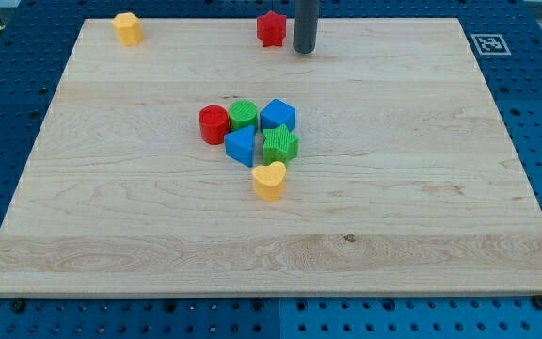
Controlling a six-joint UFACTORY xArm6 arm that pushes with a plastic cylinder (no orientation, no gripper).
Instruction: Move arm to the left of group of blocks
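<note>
A group of blocks sits near the board's middle: a red cylinder, a green cylinder, a blue cube, a blue triangular block, a green star block and a yellow heart block just below them. My tip is at the view's top, above and to the right of the group, right beside a red star block. It touches none of the grouped blocks.
A yellow block lies at the top left of the wooden board. A fiducial marker sits off the board's top right corner. Blue pegboard surrounds the board.
</note>
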